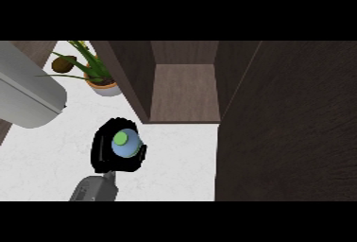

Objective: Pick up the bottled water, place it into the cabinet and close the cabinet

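Counter point(42, 156); cabinet point(185, 90) open, shelf bare; left hand point(105, 151) curled round bottled water point(125, 144)

The left hand point(105, 151) hides most of the bottled water point(124, 143), apparently leaving only its top showing.

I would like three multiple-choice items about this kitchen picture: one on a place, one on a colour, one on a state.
1. Where is the potted plant?
A. left of the cabinet
B. inside the cabinet
C. in the hand

2. What colour is the cap of the bottled water?
A. red
B. green
C. white

3. What is the state of the cabinet?
A. shut
B. open
C. holding the bottle

Answers: 1 A, it stands on the counter beside the cabinet; 2 B, the cap shows green; 3 B, its bare shelf is visible, while the left hand curls round the bottle.
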Available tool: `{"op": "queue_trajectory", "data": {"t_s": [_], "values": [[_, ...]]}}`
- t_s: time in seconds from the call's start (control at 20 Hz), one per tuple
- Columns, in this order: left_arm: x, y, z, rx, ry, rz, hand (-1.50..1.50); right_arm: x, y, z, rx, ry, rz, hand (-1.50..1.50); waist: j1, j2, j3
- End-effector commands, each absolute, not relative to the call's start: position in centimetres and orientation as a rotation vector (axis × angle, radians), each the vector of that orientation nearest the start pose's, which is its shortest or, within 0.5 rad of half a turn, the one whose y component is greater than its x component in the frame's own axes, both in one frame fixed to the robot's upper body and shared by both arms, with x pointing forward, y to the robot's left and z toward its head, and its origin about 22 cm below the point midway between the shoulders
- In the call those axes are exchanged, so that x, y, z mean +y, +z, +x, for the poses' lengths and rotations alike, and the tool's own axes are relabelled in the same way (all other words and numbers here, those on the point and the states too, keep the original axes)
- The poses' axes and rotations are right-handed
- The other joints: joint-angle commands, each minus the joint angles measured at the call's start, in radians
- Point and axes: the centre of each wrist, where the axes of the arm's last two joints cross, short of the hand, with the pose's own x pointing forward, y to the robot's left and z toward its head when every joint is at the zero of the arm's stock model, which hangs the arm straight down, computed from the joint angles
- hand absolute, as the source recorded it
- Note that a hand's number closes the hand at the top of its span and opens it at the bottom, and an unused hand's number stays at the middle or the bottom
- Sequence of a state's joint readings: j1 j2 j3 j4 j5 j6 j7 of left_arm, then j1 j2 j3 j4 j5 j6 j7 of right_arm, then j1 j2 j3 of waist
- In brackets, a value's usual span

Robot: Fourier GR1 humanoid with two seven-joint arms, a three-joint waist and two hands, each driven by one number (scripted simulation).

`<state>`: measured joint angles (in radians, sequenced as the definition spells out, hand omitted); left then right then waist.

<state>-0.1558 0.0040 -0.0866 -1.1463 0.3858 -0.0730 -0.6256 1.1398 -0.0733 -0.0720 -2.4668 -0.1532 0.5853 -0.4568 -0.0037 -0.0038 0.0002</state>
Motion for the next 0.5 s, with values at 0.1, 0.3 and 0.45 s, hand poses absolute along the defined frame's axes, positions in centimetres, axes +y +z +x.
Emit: {"op": "queue_trajectory", "data": {"t_s": [0.1,0.3,0.45], "values": [[15.0,-0.7,26.2,-1.918,0.225,-0.457,1.5,-27.7,12.8,0.4,-1.906,0.218,0.117,-1.5,0.004,-0.002,0.0],[11.5,3.0,26.5,-1.896,0.15,-0.486,1.5,-28.7,12.0,0.5,-1.913,0.193,0.142,-1.5,-0.003,0.0,0.001],[9.3,5.2,25.3,-1.887,0.139,-0.467,1.5,-28.5,12.4,0.9,-1.91,0.23,0.14,-1.5,-0.003,0.001,0.0]]}}
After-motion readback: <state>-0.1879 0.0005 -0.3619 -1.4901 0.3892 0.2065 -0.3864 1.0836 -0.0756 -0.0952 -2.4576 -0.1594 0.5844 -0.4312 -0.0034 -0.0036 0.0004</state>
